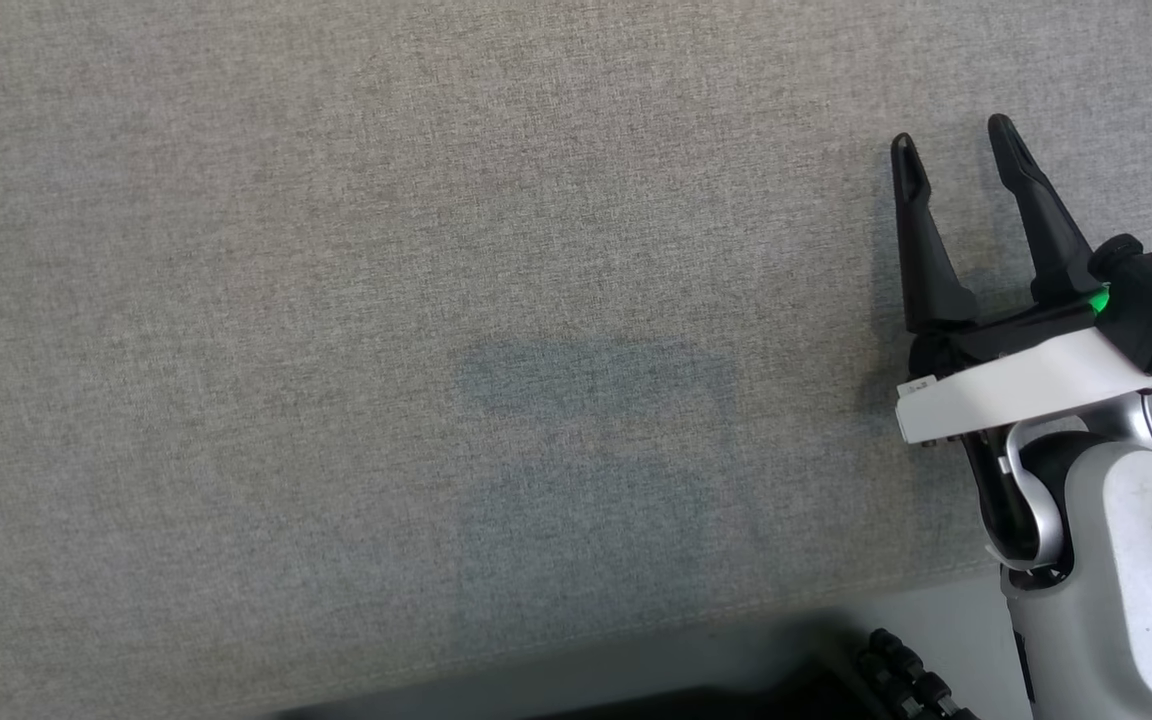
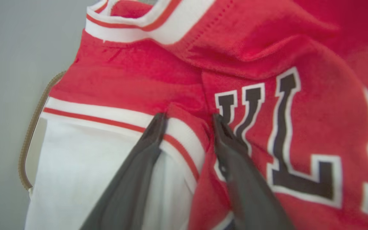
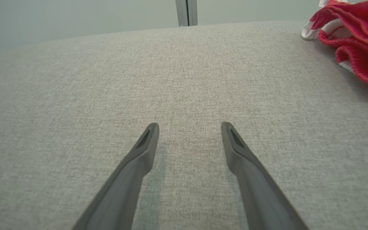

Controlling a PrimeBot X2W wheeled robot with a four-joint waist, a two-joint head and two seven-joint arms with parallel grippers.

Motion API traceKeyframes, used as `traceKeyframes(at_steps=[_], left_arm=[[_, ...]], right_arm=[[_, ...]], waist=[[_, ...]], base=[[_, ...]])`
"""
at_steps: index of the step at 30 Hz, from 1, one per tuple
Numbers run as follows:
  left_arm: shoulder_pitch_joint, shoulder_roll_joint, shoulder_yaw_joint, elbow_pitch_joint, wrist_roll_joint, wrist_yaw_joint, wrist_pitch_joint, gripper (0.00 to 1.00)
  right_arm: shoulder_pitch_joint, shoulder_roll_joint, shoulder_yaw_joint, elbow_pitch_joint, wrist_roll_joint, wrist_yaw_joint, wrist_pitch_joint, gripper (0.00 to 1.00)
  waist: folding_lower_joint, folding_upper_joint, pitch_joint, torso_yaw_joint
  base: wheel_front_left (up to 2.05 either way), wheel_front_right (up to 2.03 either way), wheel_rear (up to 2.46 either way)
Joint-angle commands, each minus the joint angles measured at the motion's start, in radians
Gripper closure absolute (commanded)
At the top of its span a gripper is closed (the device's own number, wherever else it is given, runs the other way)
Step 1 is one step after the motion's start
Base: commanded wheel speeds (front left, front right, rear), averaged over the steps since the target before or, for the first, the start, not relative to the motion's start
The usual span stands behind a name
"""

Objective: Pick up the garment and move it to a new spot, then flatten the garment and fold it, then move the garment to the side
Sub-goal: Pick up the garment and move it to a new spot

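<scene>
The garment point(image 2: 299, 48) is a red jersey with white and red striped trim and dark, white-edged letters, lying crumpled. In the left wrist view my left gripper point(image 2: 189, 115) presses its tips down into the cloth. Its jaws stand apart, with a raised fold of striped trim between them and a white panel point(image 2: 85, 166) below. In the right wrist view a bunched part of the garment point(image 3: 359, 35) lies at the upper right. My right gripper point(image 1: 952, 131) hovers open and empty over bare grey cloth at the right of the head view, well away from the garment, and shows as the right gripper point(image 3: 189, 124) in its own view.
A grey fabric-covered surface point(image 1: 336, 300) spreads across the head view, its front edge running along the bottom. A dark ribbed part point(image 1: 906, 680) sits below that edge. A brown piped edge point(image 2: 27, 143) lies just left of the garment. A thin upright post point(image 3: 186, 12) stands beyond the far edge.
</scene>
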Motion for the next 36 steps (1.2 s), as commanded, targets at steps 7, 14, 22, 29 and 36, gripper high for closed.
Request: traceKeyframes(at_steps=[7, 14, 22, 29, 36], left_arm=[[-0.034, 0.006, -0.020, 0.026, 0.061, -0.010, -0.103, 1.00], [-0.077, -0.001, -0.047, 0.034, 0.134, -0.033, -0.233, 1.00], [-0.142, -0.076, -0.131, -0.017, 0.195, -0.113, -0.271, 1.00], [-0.146, -0.211, -0.227, -0.089, 0.232, -0.130, -0.257, 1.00], [-0.065, -0.375, -0.311, -0.118, 0.229, -0.114, -0.260, 1.00]], right_arm=[[-0.020, 0.002, 0.009, 0.014, 0.002, 0.000, -0.015, 0.00], [-0.009, 0.004, 0.000, 0.045, 0.004, -0.001, -0.037, 0.00], [0.013, 0.009, -0.002, 0.105, 0.020, -0.001, -0.061, 0.00], [0.049, 0.014, -0.014, 0.151, 0.039, 0.000, -0.079, 0.00], [0.080, 0.015, 0.003, 0.188, 0.068, 0.000, -0.100, 0.00]], waist=[[-0.0001, -0.0001, -0.026, -0.005], [-0.0001, -0.0001, -0.095, -0.002], [-0.0001, -0.0001, -0.228, -0.004], [-0.0001, -0.0001, -0.333, -0.011], [-0.0001, -0.0001, -0.407, -0.034]], base=[[0.00, 0.00, 0.00], [0.00, 0.00, 0.00], [0.00, 0.00, 0.00], [0.00, 0.00, 0.00], [0.00, 0.00, 0.00]])
